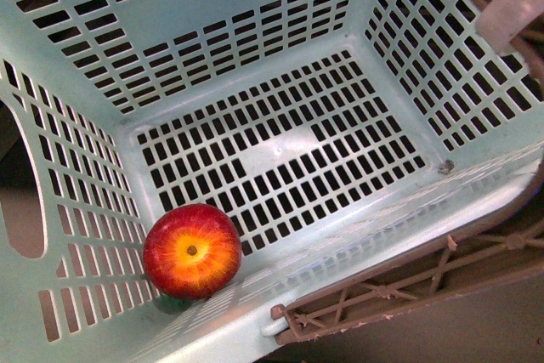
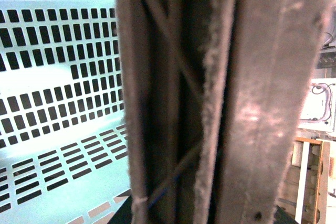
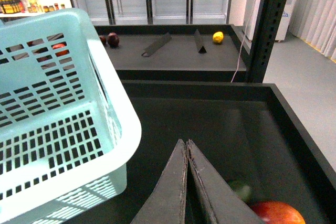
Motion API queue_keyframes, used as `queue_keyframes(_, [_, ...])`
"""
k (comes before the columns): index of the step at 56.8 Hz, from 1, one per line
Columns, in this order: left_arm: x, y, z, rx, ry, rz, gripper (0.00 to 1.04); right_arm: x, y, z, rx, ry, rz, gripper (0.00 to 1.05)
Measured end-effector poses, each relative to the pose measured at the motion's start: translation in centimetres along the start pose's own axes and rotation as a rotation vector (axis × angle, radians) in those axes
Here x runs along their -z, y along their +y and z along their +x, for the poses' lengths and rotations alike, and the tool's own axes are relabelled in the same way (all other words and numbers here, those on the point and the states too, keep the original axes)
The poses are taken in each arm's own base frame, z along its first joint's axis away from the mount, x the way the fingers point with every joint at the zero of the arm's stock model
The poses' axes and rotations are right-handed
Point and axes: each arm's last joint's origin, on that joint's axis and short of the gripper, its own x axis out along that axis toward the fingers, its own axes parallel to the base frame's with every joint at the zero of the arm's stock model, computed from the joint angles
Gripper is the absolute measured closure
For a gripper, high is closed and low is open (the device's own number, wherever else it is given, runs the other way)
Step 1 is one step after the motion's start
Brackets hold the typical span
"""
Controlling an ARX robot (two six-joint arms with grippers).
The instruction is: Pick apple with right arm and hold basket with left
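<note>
Right wrist view: we are finding the right gripper (image 3: 186, 145) pinched together, empty, risking shoving the apple (image 3: 277, 213) away. Left gripper hold: the basket

The basket (image 1: 272, 159) is smooth plastic with a soft shine. The left fingers are matt plastic too, with rough, hairy edges. The apple (image 1: 192, 251) has smooth, glossy skin. The right fingers (image 3: 170, 192) look dark, matt and slightly grainy.
</note>
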Motion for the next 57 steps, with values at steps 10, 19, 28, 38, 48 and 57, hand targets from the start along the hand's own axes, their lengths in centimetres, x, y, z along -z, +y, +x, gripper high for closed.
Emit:
queue_keyframes(10, [0.0,0.0,0.0,0.0,-0.001,0.0,0.89,-0.01,0.0,0.0,0.0,-0.001,0.0,0.82])
queue_keyframes(19, [0.0,0.0,0.0,0.0,-0.001,0.0,0.89,-0.01,0.0,-0.01,0.0,-0.001,0.0,0.52])
queue_keyframes(28, [0.0,0.0,0.0,0.0,0.0,0.0,0.89,-0.01,0.0,-0.01,0.0,-0.001,0.0,0.21])
queue_keyframes(38, [0.0,0.0,0.0,0.0,0.0,0.0,0.89,-0.01,0.0,-0.01,0.0,-0.001,0.0,0.09])
queue_keyframes(48, [0.0,0.0,0.0,0.0,0.0,0.0,0.89,-0.01,0.0,-0.01,0.0,-0.001,0.0,0.09])
queue_keyframes(57, [-0.06,0.08,0.37,0.055,-0.101,-0.047,0.89,-0.01,0.0,-0.01,0.0,-0.001,0.0,0.09])
